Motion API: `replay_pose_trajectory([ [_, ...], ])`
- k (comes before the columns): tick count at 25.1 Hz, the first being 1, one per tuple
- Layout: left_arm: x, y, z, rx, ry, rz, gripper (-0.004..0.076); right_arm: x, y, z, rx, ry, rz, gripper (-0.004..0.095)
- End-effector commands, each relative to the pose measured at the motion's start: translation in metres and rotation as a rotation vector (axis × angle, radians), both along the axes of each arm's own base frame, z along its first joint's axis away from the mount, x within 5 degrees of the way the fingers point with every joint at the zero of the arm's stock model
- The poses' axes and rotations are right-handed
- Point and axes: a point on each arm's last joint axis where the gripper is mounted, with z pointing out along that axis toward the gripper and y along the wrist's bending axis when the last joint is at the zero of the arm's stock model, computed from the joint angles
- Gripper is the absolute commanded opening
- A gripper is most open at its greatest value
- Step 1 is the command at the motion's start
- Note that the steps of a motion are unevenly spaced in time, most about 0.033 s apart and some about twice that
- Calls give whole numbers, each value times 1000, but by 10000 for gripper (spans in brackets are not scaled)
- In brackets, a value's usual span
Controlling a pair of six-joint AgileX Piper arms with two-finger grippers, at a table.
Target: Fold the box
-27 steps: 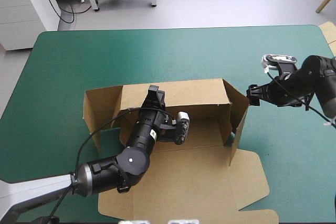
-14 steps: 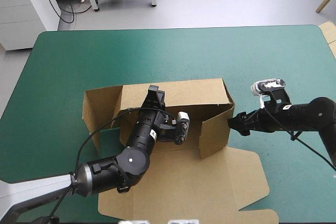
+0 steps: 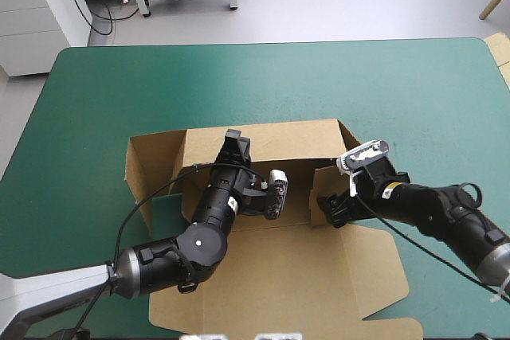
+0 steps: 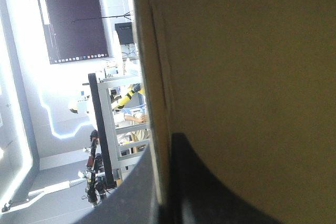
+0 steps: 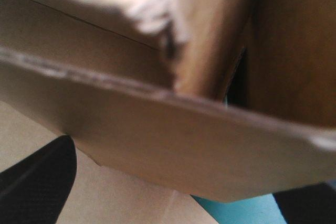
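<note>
**Right flap going in, back wall held up**

The box (image 3: 296,203) is sitting at the near middle of the teal-green table (image 3: 239,77), its lid (image 3: 319,284) lying flat toward the near edge. The left gripper (image 3: 234,142) is pinching the raised back wall (image 3: 295,139), its fingers all but together on the board. The right gripper (image 3: 329,211) is pressing the right side flap (image 3: 325,182) inward, its black fingers (image 5: 37,182) standing wide apart and gripping nothing.

If that push eases, the flap is likely going to spring back out. A harder shove risks dragging the whole sheet or buckling the wall out of the pinch.

The left arm (image 3: 203,240) is lying across the box floor, blocking the lid's way up. The left side flap (image 3: 151,166) is splaying outward. What is probably more board (image 3: 500,47) is showing at the table's far right corner.
</note>
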Motion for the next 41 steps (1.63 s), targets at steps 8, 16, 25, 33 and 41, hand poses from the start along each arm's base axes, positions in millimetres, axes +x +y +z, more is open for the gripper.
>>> replay_pose_trajectory([
  [8,1,5,21,-25,-89,20,-8,5,21,15,116,-253,-75,706],
  [16,1,3,20,-27,-84,6,-8,14,25,13,147,-286,-88,-21],
  [25,-1,1,14,-236,48,39,458,14,25,13,145,-284,-88,-20],
  [33,-5,-1,17,-268,27,44,584,16,26,17,174,-332,-94,-20],
  [41,-29,-12,31,-228,-118,8,584,61,21,25,201,-397,-193,-20],
])
